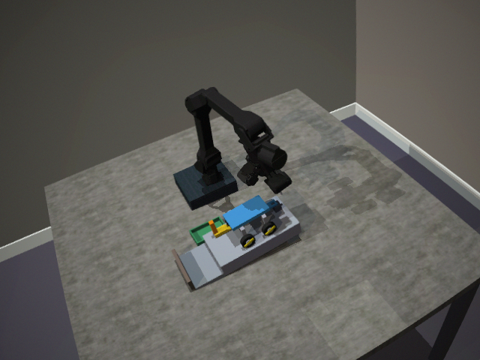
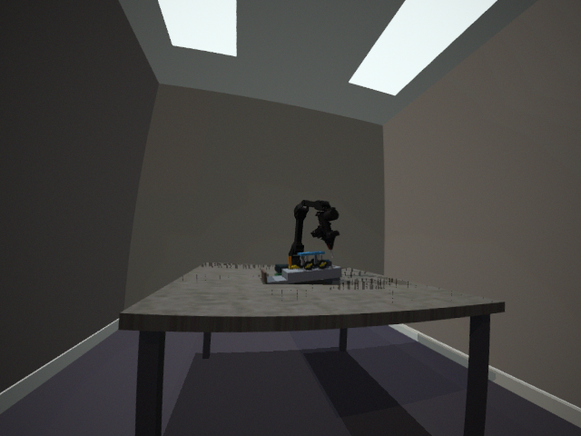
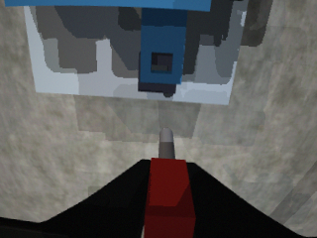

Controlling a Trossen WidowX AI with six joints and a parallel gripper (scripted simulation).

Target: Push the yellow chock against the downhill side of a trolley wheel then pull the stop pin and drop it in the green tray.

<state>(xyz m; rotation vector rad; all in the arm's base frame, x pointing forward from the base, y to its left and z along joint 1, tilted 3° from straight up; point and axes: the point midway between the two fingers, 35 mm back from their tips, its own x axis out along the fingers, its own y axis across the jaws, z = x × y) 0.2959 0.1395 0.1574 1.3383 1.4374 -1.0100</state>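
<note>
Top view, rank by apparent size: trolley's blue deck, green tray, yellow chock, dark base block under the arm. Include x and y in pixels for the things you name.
1. Dark base block point(image 1: 186, 190)
2. Trolley's blue deck point(image 1: 246, 211) point(image 2: 310, 253)
3. Green tray point(image 1: 199, 240)
4. Yellow chock point(image 1: 222, 230) point(image 2: 290, 262)

The tray is partly hidden, but its visible part still looks larger than the chock.

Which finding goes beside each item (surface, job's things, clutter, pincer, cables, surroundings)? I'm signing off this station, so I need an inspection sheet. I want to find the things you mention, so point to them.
Surface: mottled grey table point(image 1: 135, 310) point(image 2: 300, 304).
Job's things: blue-topped trolley point(image 1: 246, 211) point(image 2: 310, 253) on the ramp point(image 1: 229, 251) point(image 2: 311, 274); yellow chock point(image 1: 222, 230) at its downhill end, wheel contact unclear; stop pin point(image 3: 168, 185) out of its socket; green tray point(image 1: 196, 241) beside the ramp.
Clutter: nothing seen.
Pincer point(image 1: 267, 190) point(image 2: 329, 247) point(image 3: 166, 171): shut on the stop pin.
Cables: nothing seen.
Surroundings: plain walls, purplish floor, lit ceiling panels.
</note>
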